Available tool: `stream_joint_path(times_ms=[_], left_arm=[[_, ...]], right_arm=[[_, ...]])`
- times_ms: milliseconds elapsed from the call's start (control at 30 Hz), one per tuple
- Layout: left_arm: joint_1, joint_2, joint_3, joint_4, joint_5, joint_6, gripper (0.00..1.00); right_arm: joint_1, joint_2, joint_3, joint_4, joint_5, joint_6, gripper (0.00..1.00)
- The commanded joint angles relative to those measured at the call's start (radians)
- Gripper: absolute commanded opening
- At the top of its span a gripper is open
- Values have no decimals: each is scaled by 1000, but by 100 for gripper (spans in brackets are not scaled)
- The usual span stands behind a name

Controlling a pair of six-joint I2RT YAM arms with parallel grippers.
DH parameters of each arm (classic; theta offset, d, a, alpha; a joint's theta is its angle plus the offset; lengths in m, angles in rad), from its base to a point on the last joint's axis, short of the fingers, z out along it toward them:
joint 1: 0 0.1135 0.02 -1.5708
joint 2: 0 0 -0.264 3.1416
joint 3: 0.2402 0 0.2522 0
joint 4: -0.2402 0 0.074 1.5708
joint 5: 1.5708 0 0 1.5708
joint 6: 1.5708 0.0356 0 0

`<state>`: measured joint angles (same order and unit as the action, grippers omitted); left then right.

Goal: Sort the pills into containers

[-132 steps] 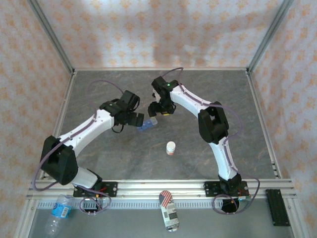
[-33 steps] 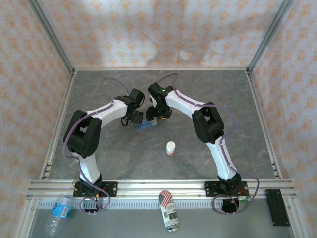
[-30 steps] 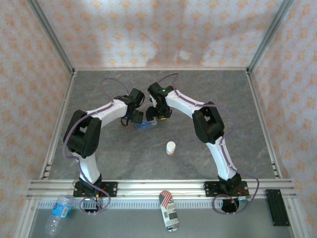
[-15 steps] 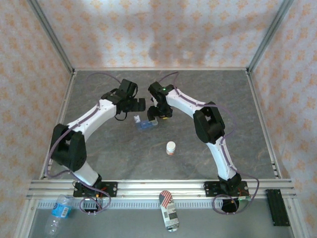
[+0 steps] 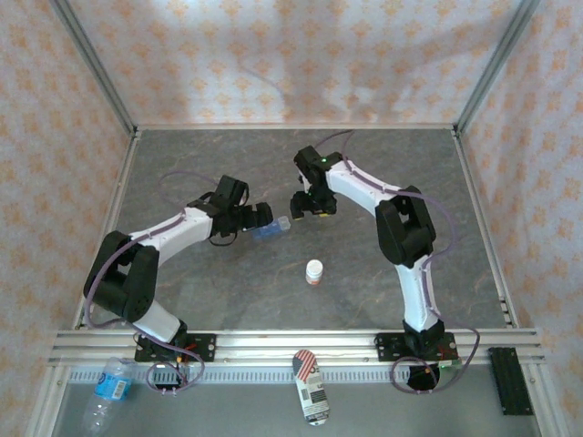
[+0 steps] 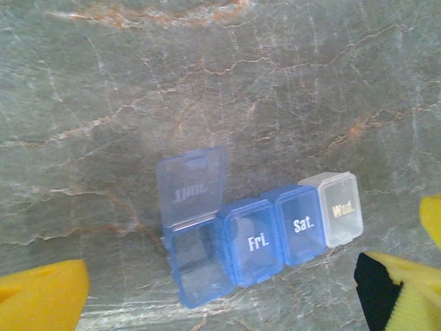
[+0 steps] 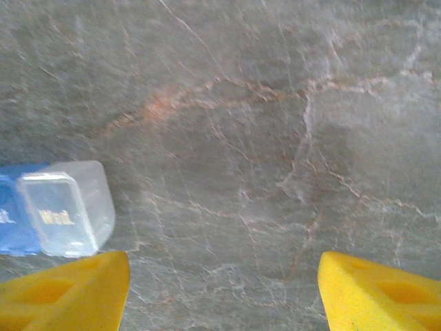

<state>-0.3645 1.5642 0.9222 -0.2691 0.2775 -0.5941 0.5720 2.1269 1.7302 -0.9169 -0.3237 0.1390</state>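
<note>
The containers are a small translucent blue pill organiser (image 5: 273, 228) lying on the grey marble table (image 5: 182, 291) between both arms. In the left wrist view the organiser (image 6: 262, 238) has its "Thur" lid flipped up over a compartment that looks empty. The "Fri" and "Sat" lids are closed, and a clear "Wed" cell ends the strip. My left gripper (image 5: 259, 217) hovers just left of it, open, with its yellow fingertips (image 6: 41, 298) wide apart around the organiser. My right gripper (image 5: 308, 205) is open to the organiser's right. Its view catches the organiser's "Wed" end (image 7: 65, 207) left of my right gripper (image 7: 222, 296). No pills are in view.
A small white bottle with an orange band (image 5: 314, 271) stands upright nearer the arm bases. Past the front rail lie a water bottle (image 5: 107, 390) and a patterned can (image 5: 312, 387). Metal frame posts and papered walls enclose the table.
The right gripper has drawn away to the right of the organiser. The left arm has swung back down beside the organiser. The organiser lies where it was.
</note>
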Motion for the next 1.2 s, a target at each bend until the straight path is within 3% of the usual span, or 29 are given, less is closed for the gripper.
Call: stream_joint_path(times_ms=[0,567,667,733,967,1167], left_arm=[[-3,31,-6,112,46,-37,100],[-46,135,20,165,52,-58,100],[-59,148,33,168,51,-61,100],[-66,158,46,166,47,-62,100],[-83,196,95,165,49,-65,100],[-101,227,131,168,54,-72,100]], right_arm=[[-16,-72,-43,21,34,15,72],[-126,-271,-250,99,71,64,76],[-137,-299,-269,104,94,77,84],[-139,-319,-285,108,124,90,100],[-144,-397,-363,135,280,179,99],[-181,-460,-420,159,253,247,99]])
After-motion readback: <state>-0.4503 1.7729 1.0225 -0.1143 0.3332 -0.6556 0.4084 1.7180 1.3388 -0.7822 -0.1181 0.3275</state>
